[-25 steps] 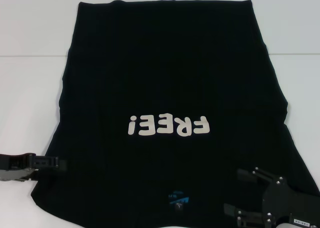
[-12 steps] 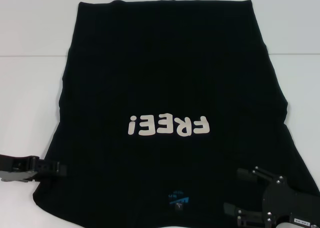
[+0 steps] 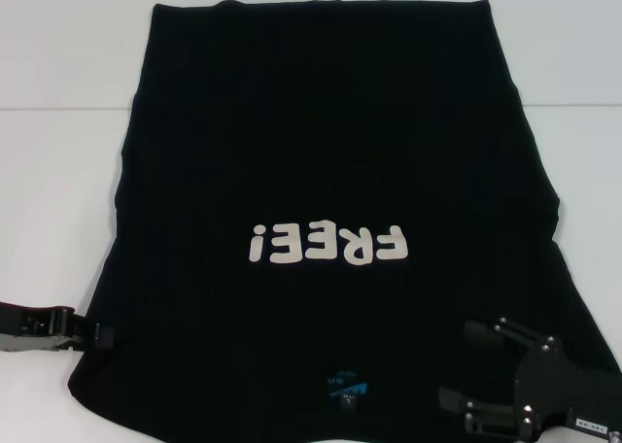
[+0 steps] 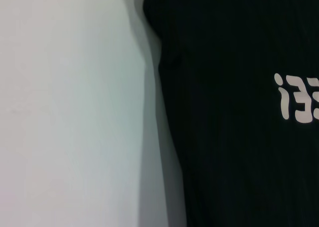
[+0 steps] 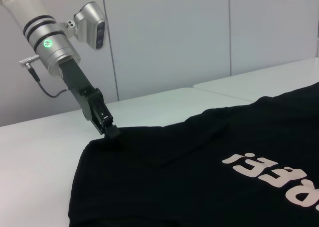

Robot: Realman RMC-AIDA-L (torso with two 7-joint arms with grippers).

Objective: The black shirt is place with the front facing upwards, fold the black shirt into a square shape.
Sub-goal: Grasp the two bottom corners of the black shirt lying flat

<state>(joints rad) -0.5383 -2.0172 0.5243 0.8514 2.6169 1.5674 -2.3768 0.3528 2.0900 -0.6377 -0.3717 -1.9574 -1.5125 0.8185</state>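
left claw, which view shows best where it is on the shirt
The right wrist view: the left claw shows from the side, tip at the black shirt sleeve edge. The head view shows it end-on at that edge. The left wrist view shows only shirt and table.

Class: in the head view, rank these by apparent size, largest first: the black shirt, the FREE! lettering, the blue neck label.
1. black shirt
2. FREE! lettering
3. blue neck label
The gaps between them are wide.
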